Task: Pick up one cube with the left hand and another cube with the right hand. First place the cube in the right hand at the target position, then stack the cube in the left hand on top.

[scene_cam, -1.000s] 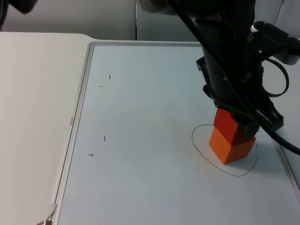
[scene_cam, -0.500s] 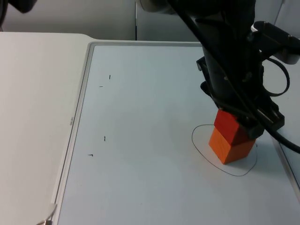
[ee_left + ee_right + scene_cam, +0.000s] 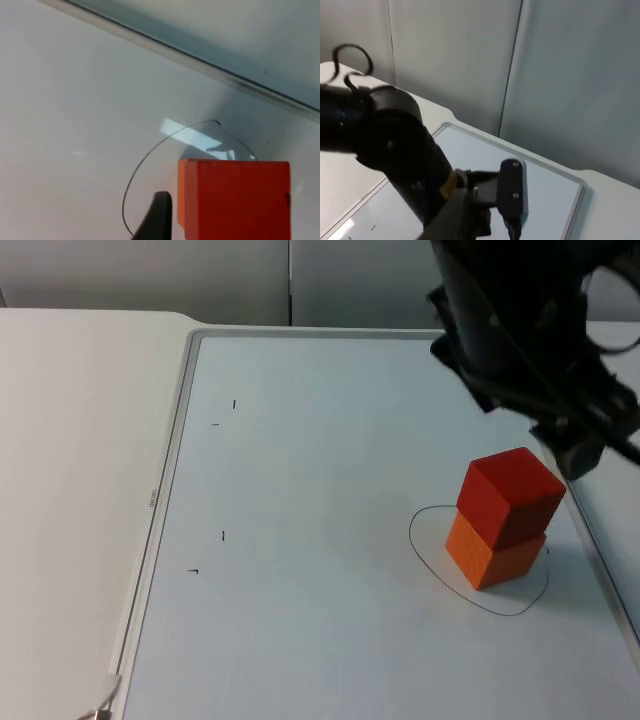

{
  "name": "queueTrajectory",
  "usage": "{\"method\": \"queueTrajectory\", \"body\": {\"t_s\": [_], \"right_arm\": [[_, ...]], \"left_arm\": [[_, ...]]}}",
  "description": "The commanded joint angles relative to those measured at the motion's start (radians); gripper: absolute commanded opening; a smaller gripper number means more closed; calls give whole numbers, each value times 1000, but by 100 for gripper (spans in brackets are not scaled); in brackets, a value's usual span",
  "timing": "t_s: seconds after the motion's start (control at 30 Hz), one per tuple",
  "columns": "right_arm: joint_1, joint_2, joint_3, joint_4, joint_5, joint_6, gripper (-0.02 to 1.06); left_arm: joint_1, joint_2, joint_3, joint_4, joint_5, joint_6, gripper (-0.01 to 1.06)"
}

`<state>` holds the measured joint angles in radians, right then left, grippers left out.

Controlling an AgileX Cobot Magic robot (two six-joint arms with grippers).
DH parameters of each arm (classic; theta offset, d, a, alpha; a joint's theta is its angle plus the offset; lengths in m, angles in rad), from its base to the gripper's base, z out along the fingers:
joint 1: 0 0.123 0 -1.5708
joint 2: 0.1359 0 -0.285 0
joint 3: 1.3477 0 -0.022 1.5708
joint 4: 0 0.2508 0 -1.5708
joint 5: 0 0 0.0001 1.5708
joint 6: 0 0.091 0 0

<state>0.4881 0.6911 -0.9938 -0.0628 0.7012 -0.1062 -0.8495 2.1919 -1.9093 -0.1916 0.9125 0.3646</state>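
— Lifted up and back from the stack is the left tool [image 3: 572, 445], which half a second ago was closed around the red cube [image 3: 510, 495]. What is meant by that for the task?

— The stacking is judged done. On the white worktop [image 3: 320, 620] the red cube is now seen free, resting on the orange cube [image 3: 495, 558], turned slightly against it. In the left wrist view a black fingertip [image 3: 157, 215] is seen just beside the red cube, not touching, so the left tool is taken as spread. The right arm is kept waiting, faced toward the grey partition wall [image 3: 455, 60]; the right tool's state cannot be told.

— Is the target met?

— The orange cube is set inside the pen-drawn outline [image 3: 418, 540].

— Can any writing be read?

— A small label [image 3: 152, 497] on the board's frame is too small to read. Short black tick marks [image 3: 223, 535] are noted; no brand is made out.
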Motion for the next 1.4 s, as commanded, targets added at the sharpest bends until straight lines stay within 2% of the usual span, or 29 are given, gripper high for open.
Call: {"method": "queueTrajectory", "body": {"t_s": [0.0, 0.27, 0.47, 0.57, 0.67, 0.77, 0.8, 0.93, 0.97, 1.1, 1.13, 1.3, 1.37], "right_arm": [[3, -4, 1, -11, -3, -1, 99], [3, -4, 1, -13, -7, -35, 99], [3, -4, 1, -11, -10, -54, 99], [3, -4, 1, -11, -10, -59, 99], [3, -4, 1, -11, -10, -61, 99], [3, -4, 1, 19, 1, -112, 99], [3, -4, 1, 19, 1, -112, 99], [3, -4, 2, 89, 6, -165, 99], [3, -4, 2, 89, 6, -165, 99], [3, -7, 38, 106, -17, -172, 99], [3, -7, 38, 106, -17, -172, 99], [3, -43, 217, 169, -126, -186, 99], [3, -53, 255, 175, -139, -185, 99]], "left_arm": [[-3, -70, -12, 1, 21, -3, 81], [-3, -356, -12, 87, 130, -5, 81], [-3, -471, -8, 87, 206, -10, 81], [-3, -531, 0, 124, 274, -21, 81], [-3, -573, 44, 136, 278, -33, 81], [-3, -671, 192, 158, 211, -33, 81], [-3, -671, 192, 158, 211, -33, 81], [-3, -820, 427, 209, 60, -71, 81], [-3, -820, 427, 209, 60, -71, 81], [-3, -983, 654, 304, -51, -180, 81], [-3, -983, 654, 304, -51, -180, 81], [-3, -1205, 889, 428, -103, -347, 81], [-3, -1258, 924, 440, -115, -365, 81]]}}
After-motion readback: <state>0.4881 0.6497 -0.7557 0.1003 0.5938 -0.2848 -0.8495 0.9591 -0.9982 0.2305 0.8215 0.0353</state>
